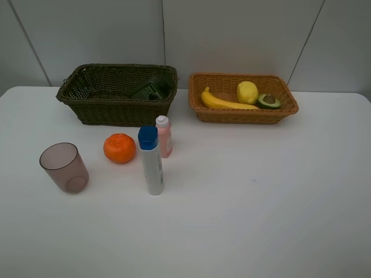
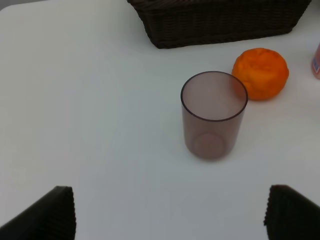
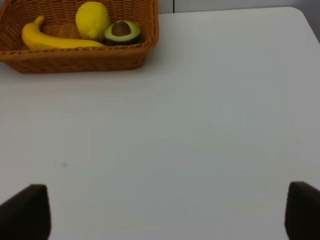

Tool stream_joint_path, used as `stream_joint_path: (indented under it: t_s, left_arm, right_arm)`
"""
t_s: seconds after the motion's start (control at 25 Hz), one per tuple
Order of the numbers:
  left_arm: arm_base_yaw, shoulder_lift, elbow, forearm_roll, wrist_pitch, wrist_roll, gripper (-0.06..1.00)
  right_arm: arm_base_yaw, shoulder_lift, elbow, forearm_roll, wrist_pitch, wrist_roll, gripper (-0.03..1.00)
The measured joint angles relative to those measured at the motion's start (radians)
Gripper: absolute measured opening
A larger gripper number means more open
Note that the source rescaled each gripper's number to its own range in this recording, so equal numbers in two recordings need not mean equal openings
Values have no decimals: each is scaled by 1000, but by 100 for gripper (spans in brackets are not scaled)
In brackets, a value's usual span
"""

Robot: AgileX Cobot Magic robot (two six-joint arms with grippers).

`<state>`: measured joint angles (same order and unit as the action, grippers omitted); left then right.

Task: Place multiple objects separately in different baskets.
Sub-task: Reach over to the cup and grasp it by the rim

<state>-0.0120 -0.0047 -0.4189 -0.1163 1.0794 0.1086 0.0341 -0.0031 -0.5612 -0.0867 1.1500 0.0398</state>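
The tabletop [image 1: 261, 220] is overlooked from high; nearer, the mauve cup [image 2: 214, 115] is shared by the left wrist view, the orange-tan basket [image 3: 75, 57] by the right.

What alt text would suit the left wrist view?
A translucent cup stands upright on a white table, an orange near it and a dark basket beyond. The left gripper is open, holding nothing.

Bright, even light — soft shadows (slight blur)

L pincer [image 2: 169, 214] tips black, ribbed edges, R pincer [image 3: 164, 211] tips dark
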Motion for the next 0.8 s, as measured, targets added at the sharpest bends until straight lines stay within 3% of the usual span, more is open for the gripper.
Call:
stream_joint_path:
  t_s: [0.4,0.56,0.8]
  left_arm:
    - [0,0,0,0,0,0,100]
    - [0,0,0,0,0,0,100]
    - [0,0,0,0,0,0,100]
  right_arm:
    - [0,0,8,55,-23,-96,98]
    - [0,-1,40,60,-90,-100,98]
    - [0,-1,44,60,-94,-100,98]
